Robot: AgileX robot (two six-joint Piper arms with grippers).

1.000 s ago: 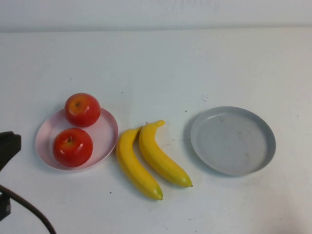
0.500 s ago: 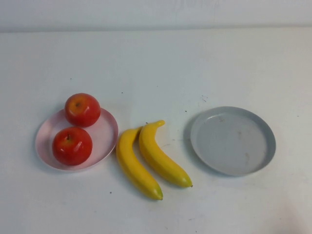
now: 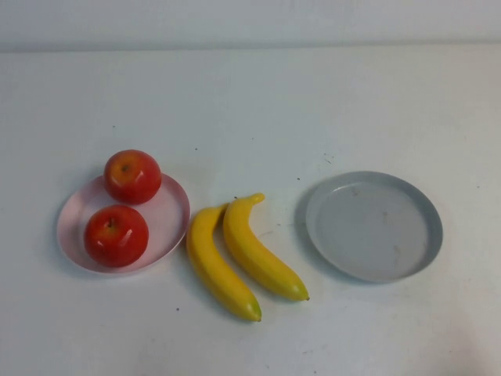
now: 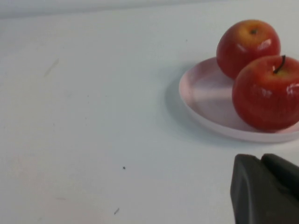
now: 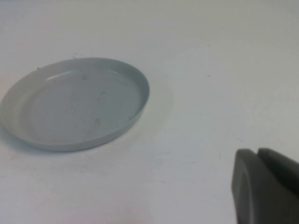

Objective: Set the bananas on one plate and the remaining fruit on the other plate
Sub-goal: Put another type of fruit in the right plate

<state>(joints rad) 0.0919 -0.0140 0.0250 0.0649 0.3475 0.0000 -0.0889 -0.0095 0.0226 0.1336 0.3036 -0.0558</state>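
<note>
So the white table [image 3: 250,102] takes up basically the whole shot. On it, the grey plate [image 3: 374,225] sits bare on the right side, and the pink plate [image 3: 168,227] on the left already has both red apples on it: one toward the back rim [image 3: 132,175], one nearer the front [image 3: 117,234], just about touching each other. That half of the job looks done to me.

The two bananas [image 3: 250,251] lie side by side on the bare table between the plates, touching along their upper ends, closer to the pink plate than the grey one.

Neither arm shows in the overhead view. The left gripper [image 4: 266,186] is still moving low over the table near the pink plate, fingers pressed together, holding nothing. The right gripper [image 5: 266,184] is hanging near the grey plate, pinched closed and empty.

My guess on handling: the bananas look glossy and smooth, probably light and stiff, so kinda slippery. I'd grab across the thick middle, where the curve balances, not the tapered tips. Since they're touching, go for the outer one first.
</note>
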